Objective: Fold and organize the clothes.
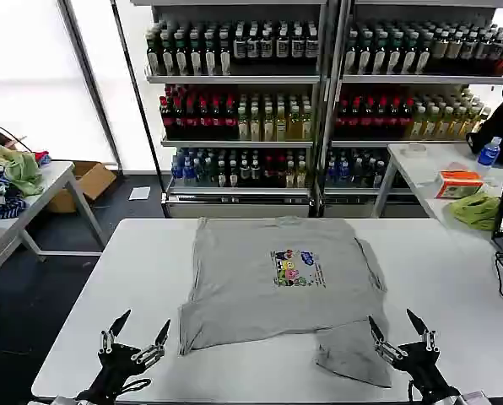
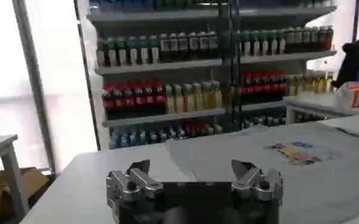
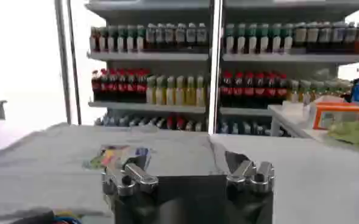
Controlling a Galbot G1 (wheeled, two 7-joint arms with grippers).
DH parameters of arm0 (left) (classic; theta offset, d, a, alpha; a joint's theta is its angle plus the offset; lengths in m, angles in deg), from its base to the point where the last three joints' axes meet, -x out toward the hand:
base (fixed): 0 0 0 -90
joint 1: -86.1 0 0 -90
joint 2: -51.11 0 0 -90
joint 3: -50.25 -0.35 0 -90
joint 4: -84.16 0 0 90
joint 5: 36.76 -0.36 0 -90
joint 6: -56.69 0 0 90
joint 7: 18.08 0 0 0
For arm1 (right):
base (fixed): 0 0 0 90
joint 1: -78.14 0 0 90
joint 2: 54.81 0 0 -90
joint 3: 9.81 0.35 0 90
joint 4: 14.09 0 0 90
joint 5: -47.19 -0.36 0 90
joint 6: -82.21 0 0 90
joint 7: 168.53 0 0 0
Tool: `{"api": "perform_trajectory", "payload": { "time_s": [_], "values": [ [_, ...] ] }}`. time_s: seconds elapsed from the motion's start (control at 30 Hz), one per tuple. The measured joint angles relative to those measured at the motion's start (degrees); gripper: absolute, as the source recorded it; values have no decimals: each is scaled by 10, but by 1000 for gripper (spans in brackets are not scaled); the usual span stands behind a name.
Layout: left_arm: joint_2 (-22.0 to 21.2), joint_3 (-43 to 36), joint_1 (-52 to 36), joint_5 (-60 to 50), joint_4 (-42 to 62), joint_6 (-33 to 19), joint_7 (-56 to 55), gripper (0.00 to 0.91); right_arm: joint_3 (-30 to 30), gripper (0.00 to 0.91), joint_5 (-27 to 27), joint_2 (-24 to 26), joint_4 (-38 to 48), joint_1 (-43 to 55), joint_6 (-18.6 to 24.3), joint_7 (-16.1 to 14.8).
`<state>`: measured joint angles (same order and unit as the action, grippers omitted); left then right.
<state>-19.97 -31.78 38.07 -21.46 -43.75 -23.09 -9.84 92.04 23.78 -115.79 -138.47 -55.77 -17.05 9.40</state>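
Grey short-sleeved cotton T-shirt [image 1: 277,283] lies flat, unfolded. I hold left gripper [image 1: 136,337] and right gripper [image 1: 401,333] beside it, jaws apart; next I must grasp an edge.

Grey T-shirt [image 1: 273,283] flat, print up, table-centre
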Motion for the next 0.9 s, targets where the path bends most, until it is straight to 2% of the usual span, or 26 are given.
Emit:
{"api": "perform_trajectory", "payload": {
  "time_s": [0.2, 0.5, 0.9],
  "values": [
    [31, -32, -13, 32, -2, 61, -20, 907, -1, 907, -6, 3, -15, -8, -66, 22],
    [55, -75, -34, 67, 16, 113, -45, 907, -6, 907, -29, 3, -27, -19, -145, 51],
    [77, -99, -54, 101, 39, 141, -58, 907, -22, 907, -34, 0, -26, -19, -176, 59]
  ]
}}
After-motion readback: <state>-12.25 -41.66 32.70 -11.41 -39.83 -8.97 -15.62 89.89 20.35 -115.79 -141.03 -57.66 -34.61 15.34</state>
